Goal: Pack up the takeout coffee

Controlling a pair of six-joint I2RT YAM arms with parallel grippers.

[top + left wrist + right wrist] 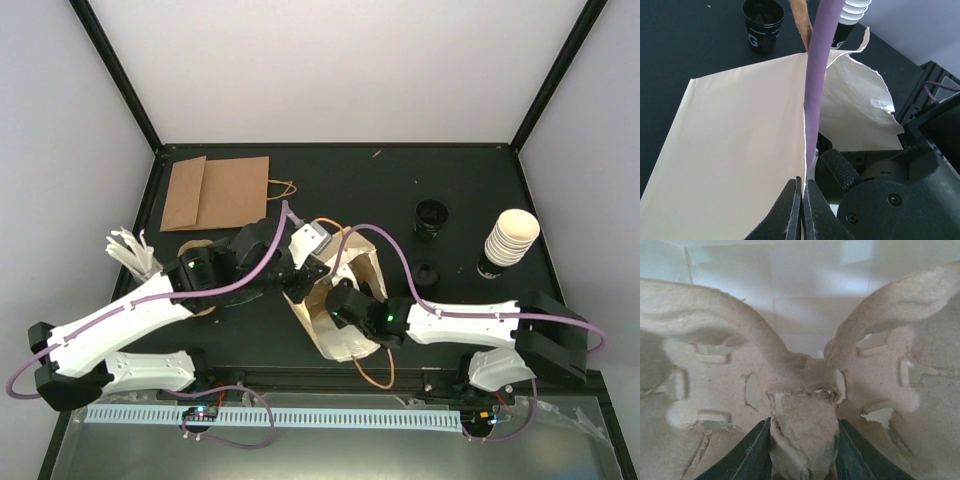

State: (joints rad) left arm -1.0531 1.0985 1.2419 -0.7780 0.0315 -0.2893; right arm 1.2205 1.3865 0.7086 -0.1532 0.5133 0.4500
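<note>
The takeout coffee (512,232) stands toward the right edge of the worktop (380,180), about midway between its near and far edges. It is a nested stack of cream-white paper cups seated in a black cup with white lettering. It is well apart from both hands and from the cream paper bag (347,338), which sits at the middle of the worktop close to the near edge. The left hand (801,210) has its fingers pressed together, and the bag's cut edge runs straight down between them, so it pinches that edge. A purple cable (815,75) crosses the left wrist view in front of the bag. The right arm reaches into the bag's mouth. Its wrist view shows the right hand (802,450) with dark fingers partly spread, pinching the central stem of a moulded pulp cup carrier (740,335) against the bag's pale inner walls. A black cup (432,217) stands alone just left of the stack, toward the far edge, and a small black lid (427,272) lies nearer the arms. A flat brown paper bag (215,192) lies at the far left corner. A bunch of white strips (130,250) sits near the left edge.
</note>
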